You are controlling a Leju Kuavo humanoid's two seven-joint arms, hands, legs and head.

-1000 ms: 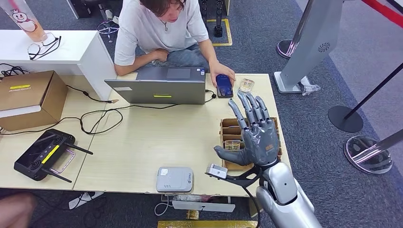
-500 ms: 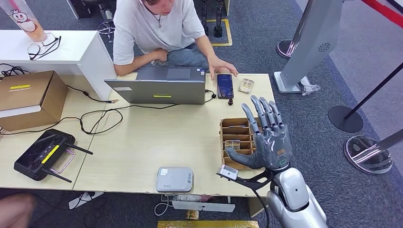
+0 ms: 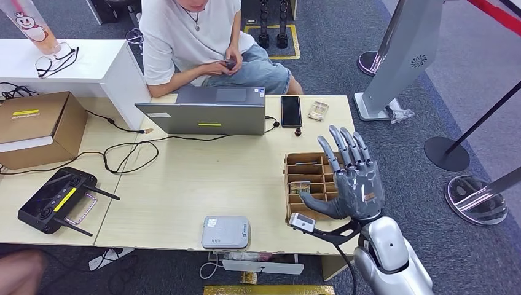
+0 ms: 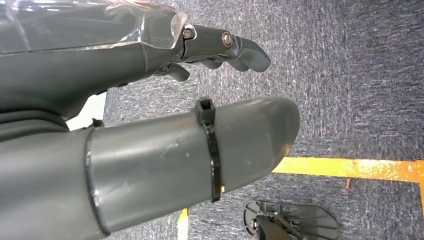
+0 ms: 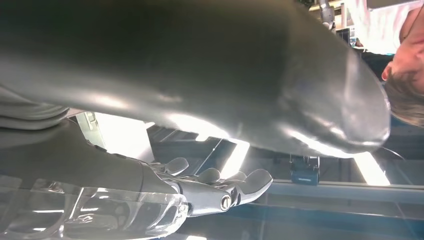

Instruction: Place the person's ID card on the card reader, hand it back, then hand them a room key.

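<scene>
the flat grey rounded-square card reader (image 3: 226,232) lies near the front edge of the pale wooden table (image 3: 203,178), with nothing resting on it. to its right stands the brown cardboard divided tray (image 3: 305,173), one small card-like item in a middle compartment. which item is the id card or the room key cannot be told.

the right hand (image 3: 350,178) is raised above the right part of that tray, palm facing down and forward, fingers (image 3: 344,144) spread wide and straight, thumb out to the side, holding nothing. the left hand (image 4: 150,100) hangs over grey carpet beside a yellow floor line (image 4: 350,167); its fingers are loosely extended around nothing.

at the far edge of the table lie a black smartphone (image 3: 290,111) and a small clear packet (image 3: 318,110), beside an open grey laptop (image 3: 209,114). behind the table sits a person in a white t-shirt (image 3: 190,37), both hands together in the lap on a small dark object.
</scene>
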